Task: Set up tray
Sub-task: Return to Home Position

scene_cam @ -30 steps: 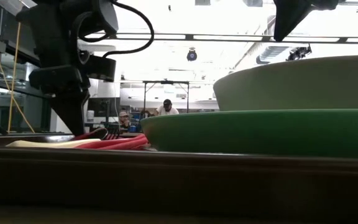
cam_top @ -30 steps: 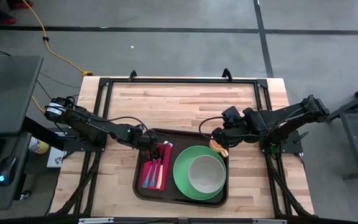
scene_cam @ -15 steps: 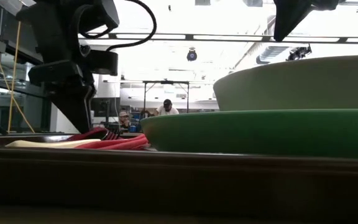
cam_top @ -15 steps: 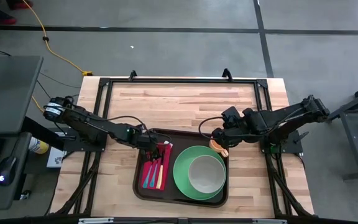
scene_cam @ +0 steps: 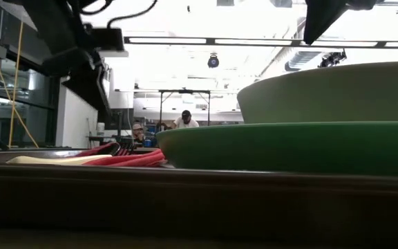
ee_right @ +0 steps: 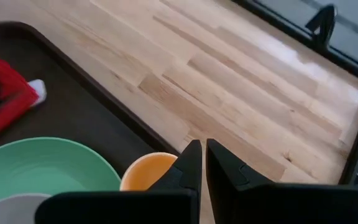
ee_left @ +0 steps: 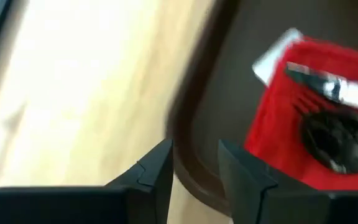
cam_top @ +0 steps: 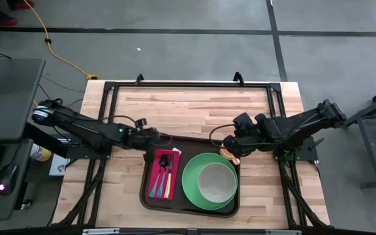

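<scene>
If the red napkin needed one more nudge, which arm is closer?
Probably left: the left claw hangs over the rim of the tray beside the red napkin, while the right claw is by the orange cup, beyond the green plate.

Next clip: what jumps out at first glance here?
A dark brown tray holds a green plate with a pale bowl on it and, left of the plate, a red napkin with cutlery. The left gripper hovers at the tray's rim by the napkin, the right gripper by an orange cup.
</scene>
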Controlling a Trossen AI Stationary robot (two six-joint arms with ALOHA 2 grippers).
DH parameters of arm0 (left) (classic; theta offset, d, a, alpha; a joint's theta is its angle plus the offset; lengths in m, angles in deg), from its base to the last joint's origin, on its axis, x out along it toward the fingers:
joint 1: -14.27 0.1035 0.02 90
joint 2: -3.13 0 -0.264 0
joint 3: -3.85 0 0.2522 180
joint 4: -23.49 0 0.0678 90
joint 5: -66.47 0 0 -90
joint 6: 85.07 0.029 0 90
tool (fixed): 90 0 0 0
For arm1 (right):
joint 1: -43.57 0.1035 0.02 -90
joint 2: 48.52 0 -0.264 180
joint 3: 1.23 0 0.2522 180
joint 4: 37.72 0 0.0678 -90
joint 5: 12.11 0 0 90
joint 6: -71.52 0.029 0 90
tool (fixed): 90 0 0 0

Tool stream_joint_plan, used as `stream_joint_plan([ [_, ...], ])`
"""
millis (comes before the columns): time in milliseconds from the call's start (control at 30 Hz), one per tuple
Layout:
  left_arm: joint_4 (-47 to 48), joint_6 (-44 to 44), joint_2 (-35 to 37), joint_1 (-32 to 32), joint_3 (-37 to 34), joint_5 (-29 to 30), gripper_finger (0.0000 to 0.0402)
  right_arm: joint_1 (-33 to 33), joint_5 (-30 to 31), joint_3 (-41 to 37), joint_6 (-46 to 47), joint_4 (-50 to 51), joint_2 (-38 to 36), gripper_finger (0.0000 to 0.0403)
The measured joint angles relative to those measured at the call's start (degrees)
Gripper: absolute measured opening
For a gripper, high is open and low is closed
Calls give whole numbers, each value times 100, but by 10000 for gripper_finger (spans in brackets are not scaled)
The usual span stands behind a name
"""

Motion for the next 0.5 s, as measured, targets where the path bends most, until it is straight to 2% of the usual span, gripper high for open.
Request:
stream_joint_plan([
  [200,226,202,1030,-4,9,455,152,366,586,0,4,-7,-423,0],
  [333,399,467,1793,-3,10,966,150,634,1059,-88,-19,6,-955,0],
  [500,967,693,2805,-2,-81,1410,150,919,1379,-846,-18,-378,-2036,0],
])
